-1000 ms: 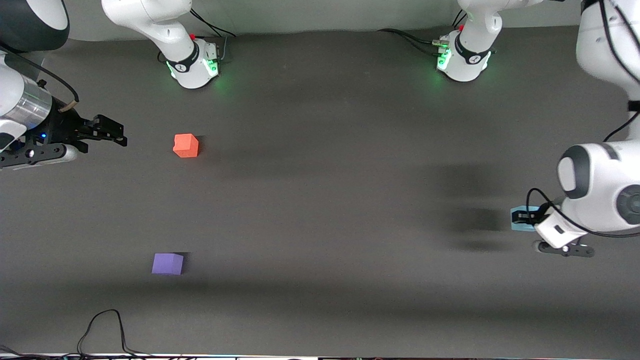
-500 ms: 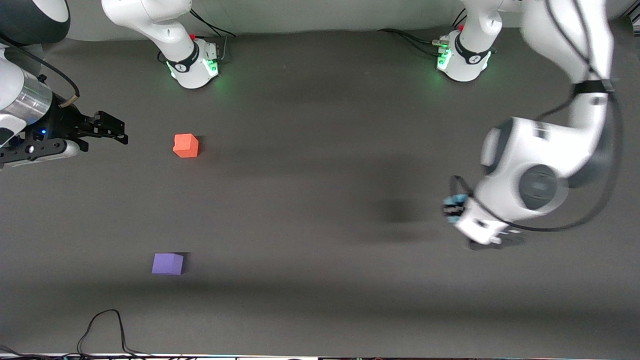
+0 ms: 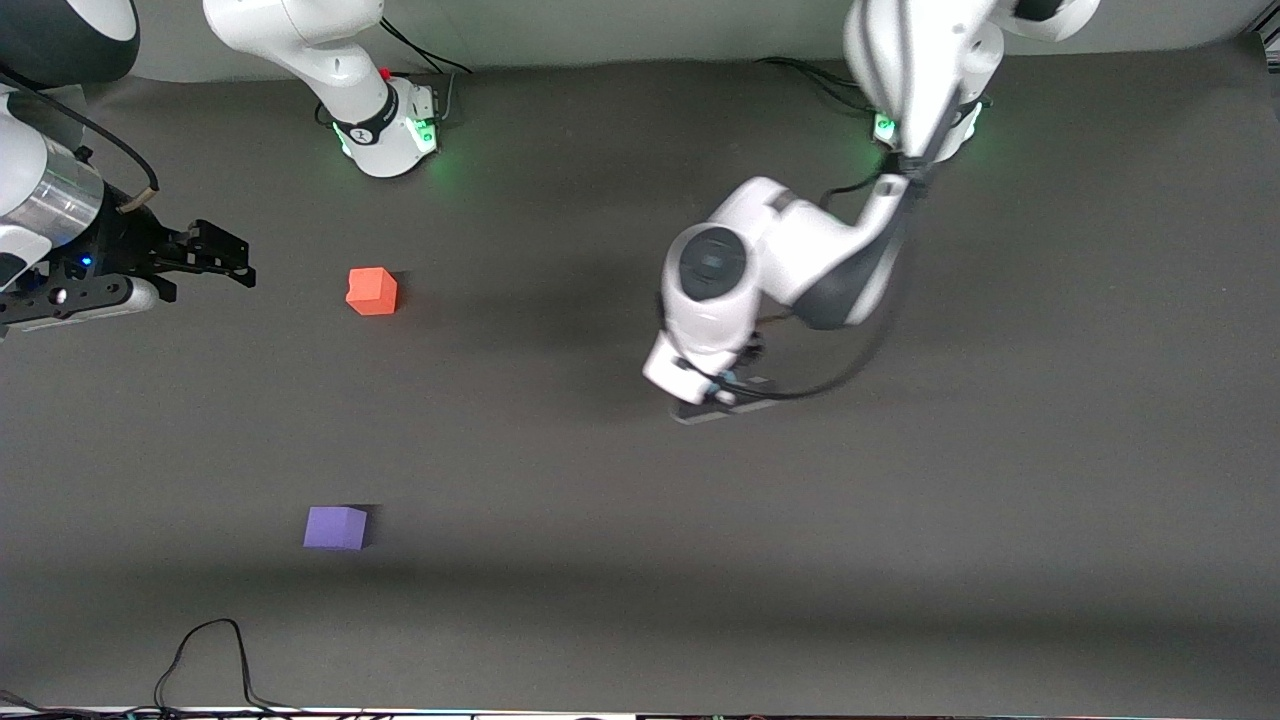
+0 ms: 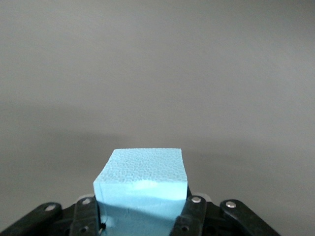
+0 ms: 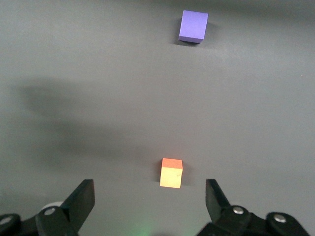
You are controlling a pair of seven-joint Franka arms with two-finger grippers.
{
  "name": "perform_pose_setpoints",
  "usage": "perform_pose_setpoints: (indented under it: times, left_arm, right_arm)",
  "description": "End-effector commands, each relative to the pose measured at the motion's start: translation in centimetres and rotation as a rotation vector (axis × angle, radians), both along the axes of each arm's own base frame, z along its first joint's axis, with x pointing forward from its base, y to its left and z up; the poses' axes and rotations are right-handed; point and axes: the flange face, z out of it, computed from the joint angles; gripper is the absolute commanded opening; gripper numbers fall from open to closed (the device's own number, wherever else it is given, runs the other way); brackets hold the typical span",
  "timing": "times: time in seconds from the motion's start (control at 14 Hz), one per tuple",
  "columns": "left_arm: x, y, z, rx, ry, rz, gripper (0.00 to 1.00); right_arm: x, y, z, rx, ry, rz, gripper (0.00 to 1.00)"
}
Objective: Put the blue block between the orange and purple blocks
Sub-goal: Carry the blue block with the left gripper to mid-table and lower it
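Over the middle of the bench (image 3: 1000, 560) your left arm (image 3: 800, 250) carries the load, while your right arm (image 3: 40, 200) waits at its own end, its gripper (image 5: 150, 199) spread wide and empty above the orange block (image 3: 372, 291). Your left gripper (image 4: 145, 214) is clamped on the blue block (image 4: 141, 184), held up off the surface. You are in the carry step. Next you need to bring it over the gap between the orange block and the purple block (image 3: 335, 527), which sits nearer the front edge, then lower and release.
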Motion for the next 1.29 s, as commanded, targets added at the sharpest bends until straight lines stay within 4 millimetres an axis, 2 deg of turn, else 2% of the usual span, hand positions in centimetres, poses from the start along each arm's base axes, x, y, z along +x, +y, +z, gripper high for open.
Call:
perform_pose_setpoints:
  times: [0.0,0.14,0.29,0.36,0.43,0.71,0.79,0.86,0.93,1.0,1.07,1.14,1.21]
  left_arm:
    - [-3.3,-6.6,-3.7,-0.013,-0.049,-0.039,0.47]
    - [-5.1,-9.5,-6.5,-0.021,-0.068,-0.071,0.47]
    - [-6.0,-11.0,-9.7,0.004,-0.073,-0.097,0.47]
    - [-6.0,-11.0,-11.1,0.01,-0.069,-0.101,0.47]
    - [-6.0,-11.1,-11.7,0.003,-0.074,-0.101,0.47]
    - [-6.1,-11.0,-13.3,0.003,-0.077,-0.107,0.49]
    - [-6.1,-11.0,-13.5,0.007,-0.077,-0.11,0.62]
    - [-6.1,-10.9,-13.7,0.011,-0.074,-0.11,0.9]
    - [-6.1,-10.7,-13.6,0.019,-0.068,-0.111,0.97]
    - [-5.8,-10.5,-12.7,0.022,-0.066,-0.108,1.0]
    - [-5.5,-10.3,-11.0,0.028,-0.063,-0.106,1.0]
    - [-4.3,-8.9,-9.2,0.045,-0.041,-0.085,1.0]
    - [-2.5,-7.1,-5.7,0.037,-0.027,-0.079,1.0]
  right_arm:
    - [-1.1,-0.3,1.3,-0.004,0.009,0.0,1.0]
    - [-1.1,-0.5,2.0,-0.003,-0.002,-0.002,1.0]
    - [-1.1,-0.2,1.5,-0.005,0.01,-0.003,1.0]
    - [-1.1,-0.2,1.6,-0.005,0.009,-0.004,1.0]
    - [-1.0,-0.2,1.7,-0.005,0.006,-0.003,1.0]
    - [-1.3,0.0,2.0,-0.005,0.003,-0.006,1.0]
    - [-1.3,0.2,2.2,-0.005,-0.002,-0.003,1.0]
    - [-1.4,0.4,2.5,-0.012,-0.007,0.003,1.0]
    - [-1.3,0.7,2.4,-0.012,-0.007,0.008,1.0]
    - [-1.3,0.8,2.3,-0.013,-0.007,0.009,1.0]
    - [-1.4,0.8,2.3,-0.013,-0.006,0.011,1.0]
    - [-1.4,0.8,2.4,-0.013,-0.007,0.013,1.0]
    - [-1.4,0.8,2.3,-0.013,-0.005,0.008,1.0]
